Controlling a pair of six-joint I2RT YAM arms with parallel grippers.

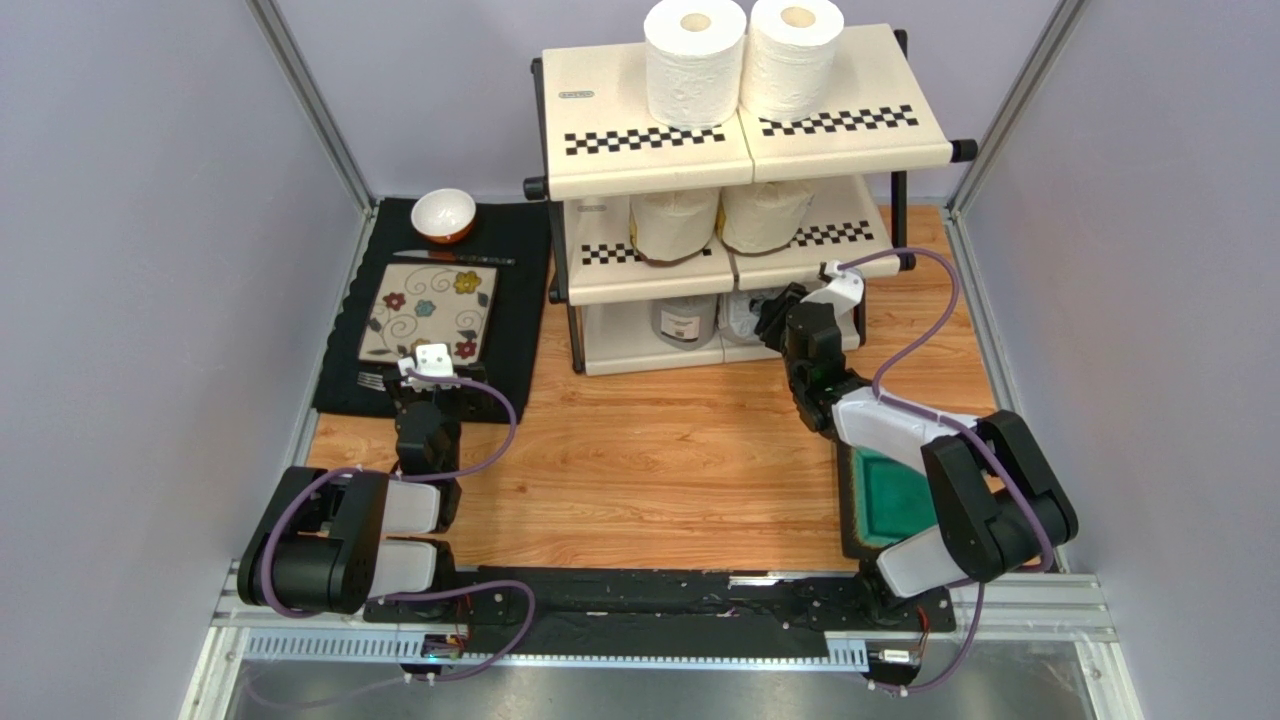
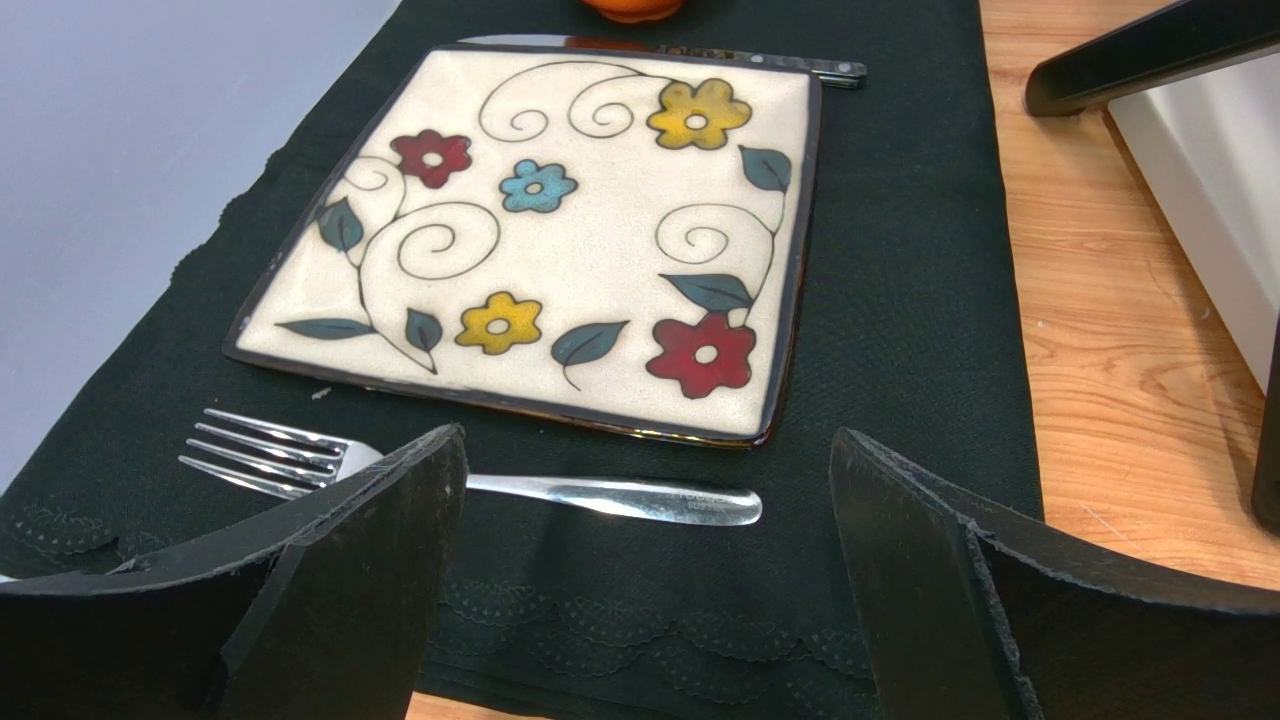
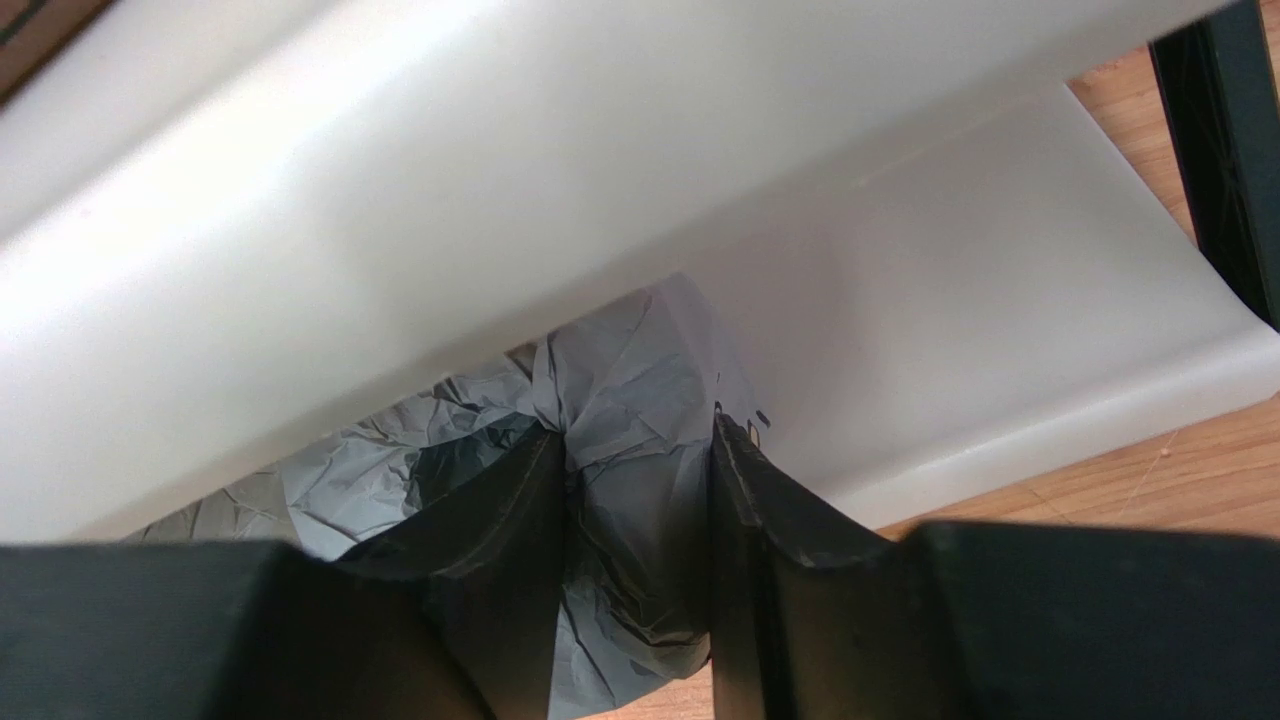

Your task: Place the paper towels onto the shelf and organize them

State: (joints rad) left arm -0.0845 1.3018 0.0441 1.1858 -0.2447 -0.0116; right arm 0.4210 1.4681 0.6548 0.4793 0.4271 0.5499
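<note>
1. The shelf [image 1: 601,93] stands at the far side of the wooden table [image 1: 676,450]. All positions below are given relative to it.
2. Top tier: a white roll [image 1: 696,60] and a second white roll [image 1: 792,53] stand upright and touch each other, with their centre holes facing up.
3. Middle tier: a cream roll [image 1: 675,222] and a second cream roll [image 1: 766,215] sit side by side. The top panel partly covers them.
4. Bottom tier, left half: a grey roll [image 1: 687,320] sits inside the opening.
5. Bottom tier, right half: a second grey roll [image 3: 631,375] lies at the front opening, under the middle panel. The pictures do not show whether it rests fully on the bottom panel.
6. The right gripper [image 1: 777,320] is at the front of the shelf's bottom tier, on the right half. In the wrist view its fingers [image 3: 496,585] are nearly together, with a fold of crumpled wrapper between them, and they are opening to let go of the second grey roll.
7. The left gripper [image 1: 431,365] is well to the left of the shelf, over the near edge of a black cloth [image 1: 504,285]. Its jaws stand wide apart with nothing between them.
8. On that cloth, left of the shelf, are a floral plate [image 1: 428,311], a fork [image 2: 496,483] just nearer than the plate, a knife [image 2: 676,54] at its far edge, and a bowl [image 1: 443,215] beyond that.
9. A green tray [image 1: 899,503] lies on the table in front of the shelf's right end, well apart from it.
</note>
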